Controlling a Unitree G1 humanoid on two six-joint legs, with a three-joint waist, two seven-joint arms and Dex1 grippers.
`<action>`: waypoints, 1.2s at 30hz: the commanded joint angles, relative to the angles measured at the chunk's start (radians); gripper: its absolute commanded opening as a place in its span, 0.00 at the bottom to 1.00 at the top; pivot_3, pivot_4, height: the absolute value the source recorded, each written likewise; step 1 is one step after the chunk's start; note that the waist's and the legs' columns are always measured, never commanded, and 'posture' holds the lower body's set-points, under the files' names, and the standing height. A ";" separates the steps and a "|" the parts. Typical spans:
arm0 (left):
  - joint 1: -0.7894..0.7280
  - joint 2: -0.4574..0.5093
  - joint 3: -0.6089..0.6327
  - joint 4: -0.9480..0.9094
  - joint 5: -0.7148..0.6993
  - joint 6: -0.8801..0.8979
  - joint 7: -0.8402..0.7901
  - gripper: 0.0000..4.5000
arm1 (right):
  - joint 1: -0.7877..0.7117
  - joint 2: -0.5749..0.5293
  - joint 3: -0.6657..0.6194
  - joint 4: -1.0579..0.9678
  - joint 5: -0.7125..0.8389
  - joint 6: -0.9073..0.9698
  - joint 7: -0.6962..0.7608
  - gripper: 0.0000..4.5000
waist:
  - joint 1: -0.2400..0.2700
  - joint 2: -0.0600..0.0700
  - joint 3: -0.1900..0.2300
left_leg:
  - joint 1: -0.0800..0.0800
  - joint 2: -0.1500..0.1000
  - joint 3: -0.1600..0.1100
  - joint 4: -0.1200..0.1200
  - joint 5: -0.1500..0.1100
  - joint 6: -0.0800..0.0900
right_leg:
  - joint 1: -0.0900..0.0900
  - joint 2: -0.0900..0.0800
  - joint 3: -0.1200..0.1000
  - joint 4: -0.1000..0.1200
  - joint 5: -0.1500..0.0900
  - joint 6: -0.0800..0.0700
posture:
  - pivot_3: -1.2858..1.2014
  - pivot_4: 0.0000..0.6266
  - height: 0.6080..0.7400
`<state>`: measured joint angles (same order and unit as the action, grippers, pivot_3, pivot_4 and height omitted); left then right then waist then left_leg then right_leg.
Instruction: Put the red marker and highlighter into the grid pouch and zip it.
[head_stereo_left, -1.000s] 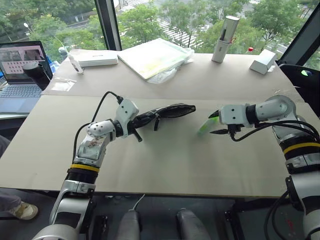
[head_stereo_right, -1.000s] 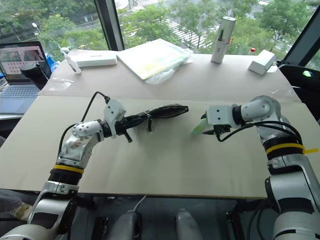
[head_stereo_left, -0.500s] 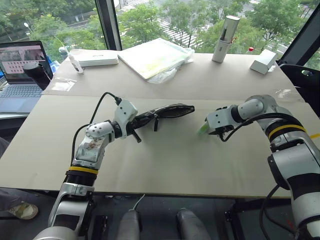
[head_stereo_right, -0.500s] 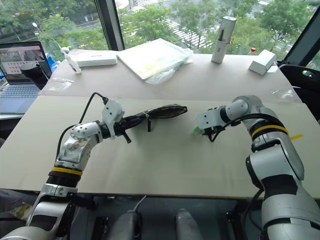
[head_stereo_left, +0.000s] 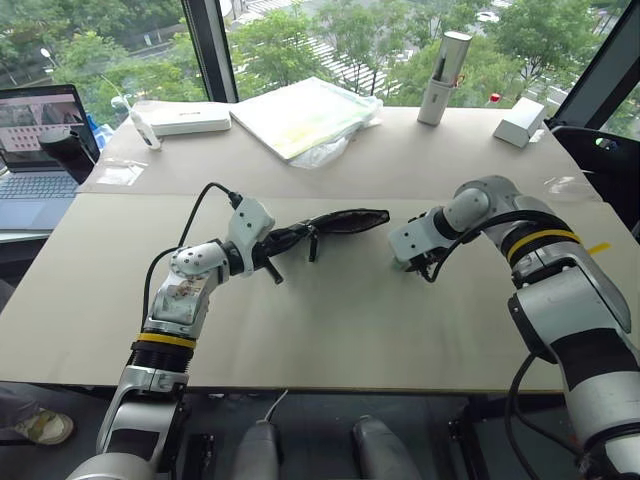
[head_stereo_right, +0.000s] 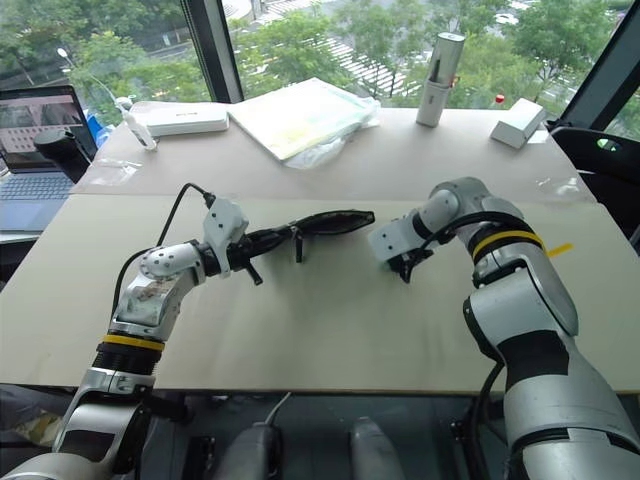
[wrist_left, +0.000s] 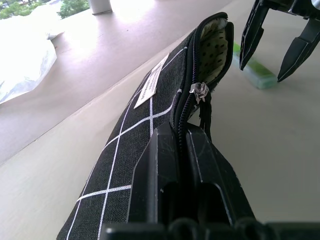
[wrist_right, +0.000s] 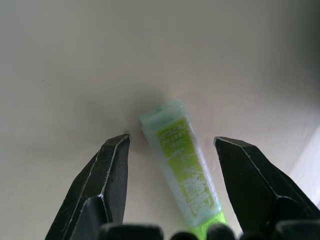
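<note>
The grid pouch (head_stereo_left: 335, 222) is held black and long above the table, its mouth gaping at the far end beside the zipper pull (wrist_left: 199, 92). My left gripper (wrist_left: 182, 137) is shut on the pouch's near end. The highlighter (wrist_right: 182, 167), short and light green, lies flat on the table just right of the pouch's mouth. My right gripper (wrist_right: 172, 142) points down over it, open, one finger on either side and not touching it. The left wrist view shows those fingers (wrist_left: 255, 35) above the highlighter (wrist_left: 250, 67). The red marker is out of view.
A laptop (head_stereo_left: 40, 140) stands at the far left. Along the back of the table lie a white box (head_stereo_left: 185, 118), a plastic-wrapped pad (head_stereo_left: 305, 112), an upright silver cylinder (head_stereo_left: 440, 62) and a small white box (head_stereo_left: 520, 122).
My right gripper has swung left and down and tipped to point down over the highlighter, which has not moved. The left gripper and pouch stay put.
</note>
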<state>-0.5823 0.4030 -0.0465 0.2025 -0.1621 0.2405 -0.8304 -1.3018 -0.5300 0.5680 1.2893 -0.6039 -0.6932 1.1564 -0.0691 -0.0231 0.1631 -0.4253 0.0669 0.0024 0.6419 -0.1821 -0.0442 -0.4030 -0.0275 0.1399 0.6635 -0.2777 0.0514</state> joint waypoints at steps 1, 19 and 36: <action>0.009 0.017 0.025 -0.057 -0.022 0.006 0.012 0.00 | 0.027 0.017 0.042 0.029 -0.043 -0.005 0.022 0.51 | 0.001 0.000 0.000 | 0.000 0.000 0.000 0.000 0.000 0.000 | 0.001 0.000 0.000 0.000 0.000 0.000 | 0.52 0.24 0.97; -0.013 -0.001 0.009 -0.038 -0.019 0.004 0.009 0.00 | 0.043 0.027 -0.173 0.012 0.205 0.127 0.245 0.22 | 0.001 0.000 0.000 | 0.004 0.000 -0.001 0.000 0.000 0.000 | 0.006 0.000 -0.001 -0.001 0.000 0.000 | 0.52 0.24 0.97; -0.027 -0.018 -0.004 -0.012 -0.021 0.001 -0.006 0.00 | 0.468 -0.048 -0.494 -1.081 0.769 0.620 0.302 0.22 | 0.018 0.001 0.001 | -0.004 0.000 -0.001 0.002 0.000 0.000 | -0.002 0.000 -0.001 0.000 0.000 0.000 | 0.52 0.24 0.97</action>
<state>-0.5860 0.3841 -0.0600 0.1985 -0.1632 0.2609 -0.8318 -0.8468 -0.5584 0.1281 0.3972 0.0941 -0.1512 1.5096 -0.0511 -0.0219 0.1642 -0.4293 0.0664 0.0013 0.6441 -0.1820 -0.0443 -0.4046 -0.0275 0.1393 0.6633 -0.2780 0.0518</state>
